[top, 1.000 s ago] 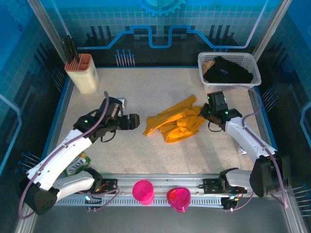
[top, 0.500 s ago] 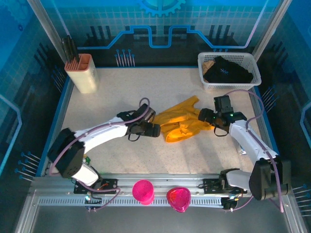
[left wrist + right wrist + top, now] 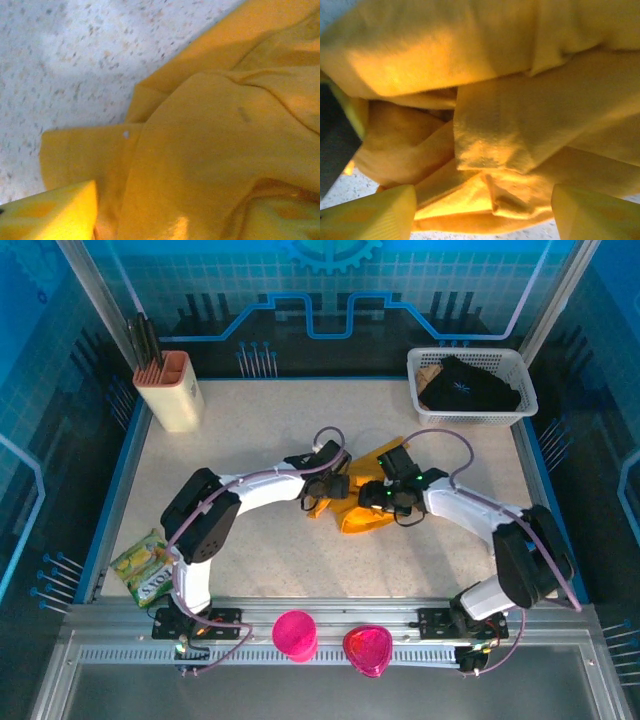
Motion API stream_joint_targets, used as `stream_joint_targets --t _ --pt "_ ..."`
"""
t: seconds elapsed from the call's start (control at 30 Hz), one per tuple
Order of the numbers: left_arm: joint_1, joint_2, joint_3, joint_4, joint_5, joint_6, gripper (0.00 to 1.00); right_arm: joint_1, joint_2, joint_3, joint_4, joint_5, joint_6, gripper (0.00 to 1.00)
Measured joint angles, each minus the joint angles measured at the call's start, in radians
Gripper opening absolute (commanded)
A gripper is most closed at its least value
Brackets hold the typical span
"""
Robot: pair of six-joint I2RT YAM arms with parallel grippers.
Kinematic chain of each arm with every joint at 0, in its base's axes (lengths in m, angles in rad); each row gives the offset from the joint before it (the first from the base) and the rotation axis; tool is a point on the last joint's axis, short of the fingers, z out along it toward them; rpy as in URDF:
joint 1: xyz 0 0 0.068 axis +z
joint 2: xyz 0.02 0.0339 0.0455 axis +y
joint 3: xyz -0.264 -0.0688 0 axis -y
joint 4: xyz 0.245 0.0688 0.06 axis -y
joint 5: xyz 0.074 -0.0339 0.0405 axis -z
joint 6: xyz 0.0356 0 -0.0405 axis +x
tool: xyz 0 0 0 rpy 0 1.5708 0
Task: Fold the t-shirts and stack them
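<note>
Orange-yellow t-shirt [image 3: 360, 518] lies crumpled at mid-table, both arms reaching in over it: left gripper [image 3: 337, 487] sits on its 9 o'clock edge, right gripper [image 3: 386, 496] on top near the middle, the two close together w/ fabric between them. In the left wrist view the t-shirt [image 3: 210, 150] covers most of the frame in flat overlapping layers, w/ bare speckled table [image 3: 60, 60] toward 10 o'clock. In the right wrist view it [image 3: 510, 125] is bunched in thick folds just ahead of the fingertips. Around it: white basket [image 3: 470, 412] w/ dark cloth [image 3: 468, 386] at 1 o'clock, tan holder [image 3: 172, 392] at 10 o'clock, snack packet [image 3: 148, 568] at 8 o'clock, and two pink cups [image 3: 295, 633] on the near rail at 6 o'clock, all well apart from the shirt. Right gripper [image 3: 482, 215] is spread wide, its fingers [image 3: 370, 215] apart at either side w/ folds bulging between them, nothing pinched. On the left only one yellow finger [image 3: 55, 215] is clear, against the fabric, so can't tell how wide it stands.
</note>
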Motion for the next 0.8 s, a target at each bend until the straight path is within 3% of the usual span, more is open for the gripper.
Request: stream_joint_targets --t 0.07,0.17,0.33,0.4,0.57,0.8 --pt "0.003 0.014 0.014 0.010 -0.001 0.002 0.27 0.026 0.044 0.006 0.027 0.000 0.027 0.66" --pt "0.008 0.033 0.020 0.025 0.000 0.002 0.00 0.060 0.076 0.006 0.062 0.005 0.072 0.56" --pt "0.023 0.043 0.020 0.036 0.004 0.005 0.00 0.090 0.080 0.006 0.120 0.021 0.145 0.11" --pt "0.032 0.043 0.020 0.039 0.004 0.006 0.00 0.096 0.078 0.002 0.132 0.035 0.159 0.00" --pt "0.063 0.043 0.020 0.040 0.003 0.016 0.00 0.098 0.010 -0.054 0.130 0.082 0.182 0.00" --pt "0.138 0.027 0.082 0.011 0.003 0.072 0.00 0.098 -0.233 -0.096 0.006 0.174 0.161 0.00"
